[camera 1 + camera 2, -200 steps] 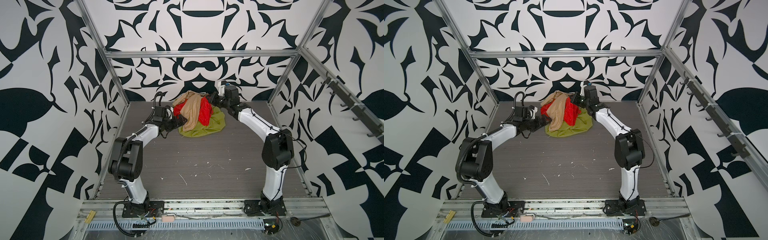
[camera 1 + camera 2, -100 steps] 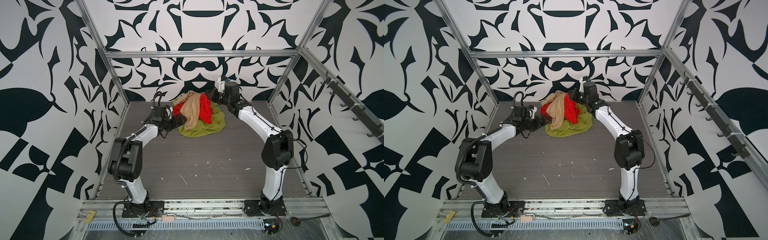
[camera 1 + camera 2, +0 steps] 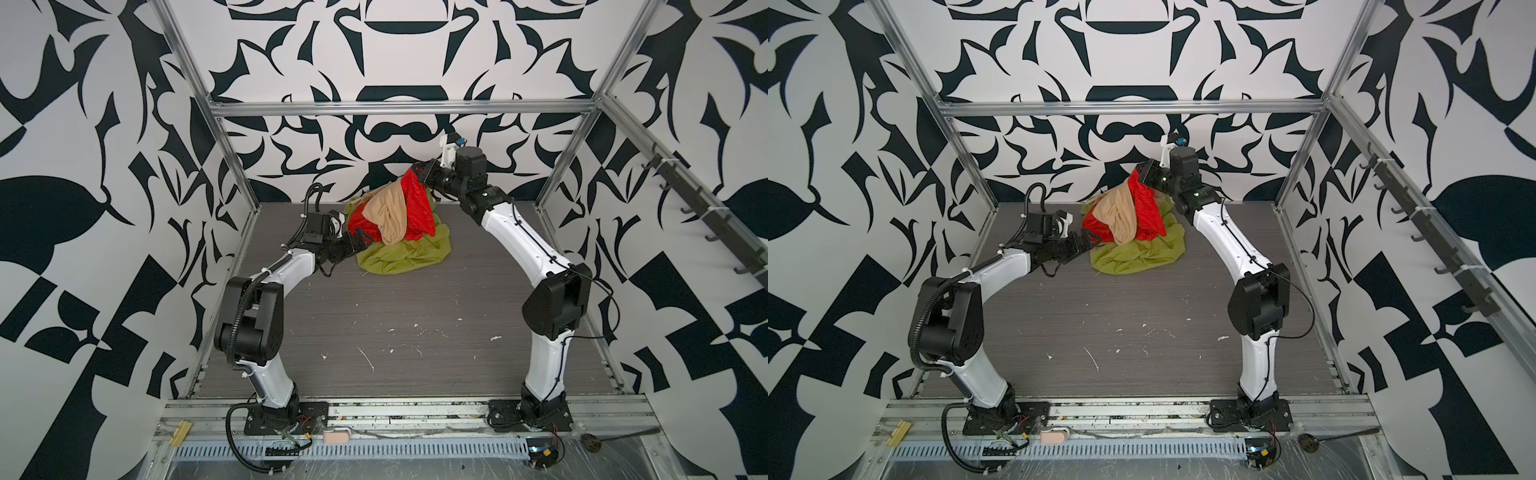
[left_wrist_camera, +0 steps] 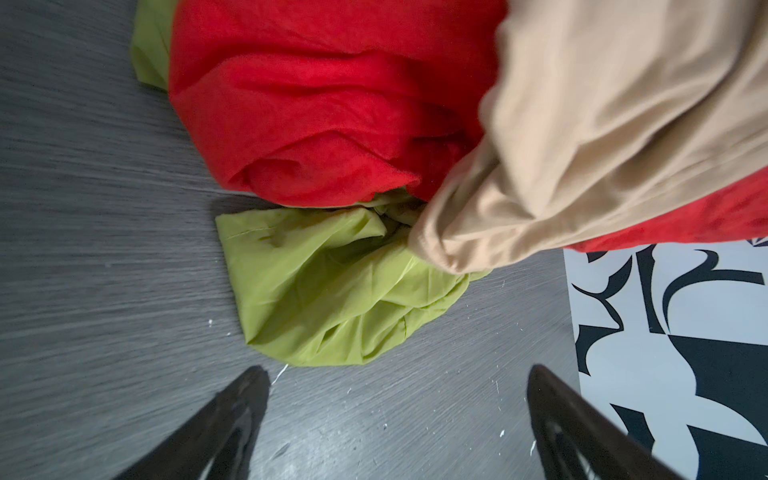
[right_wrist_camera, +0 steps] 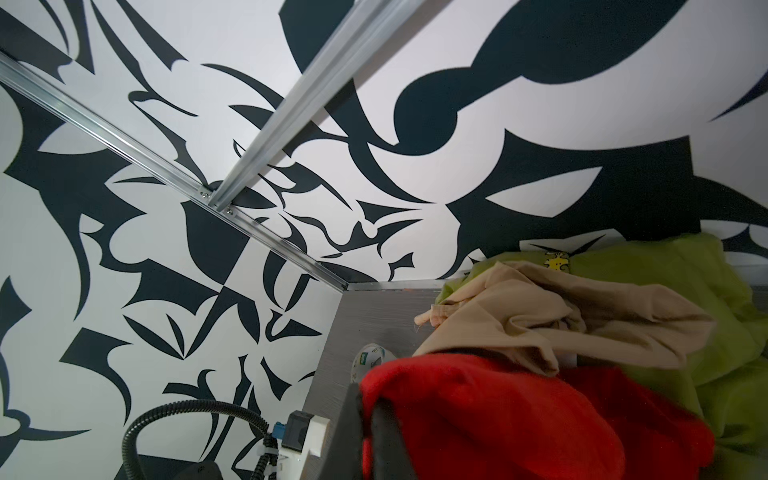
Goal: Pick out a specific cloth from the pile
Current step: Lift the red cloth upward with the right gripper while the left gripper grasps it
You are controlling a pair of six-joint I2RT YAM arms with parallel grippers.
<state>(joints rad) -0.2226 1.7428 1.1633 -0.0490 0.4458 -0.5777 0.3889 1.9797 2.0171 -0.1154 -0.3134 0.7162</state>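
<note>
Red fabric is what we are gripping: the red cloth is hanging from the right fingers, which are pinched tight on its upper corner, and it is trailing down from them onto the pile. The beige cloth is draping across the red sheet just below those fingers, riding on it rather than lying flat on the heap. Under both, the green cloth is lying on the bench, directly ahead of the left fingers, which are standing wide apart, holding nothing, low over the bench.

We are judging the main danger to be the beige cloth coming away together with the red one, since it is slung over the lifted sheet. The pinch is also taking in only a corner of soft, matt fabric, so the weight of two cloths could be pulling it out of the right fingers. Near the left fingers the lowest red fold is touching the green cloth, so the green one may be dragging along. If the left fingers are closing here, they are risking the wrong layer, because all three cloths are overlapping just ahead of them.
</note>
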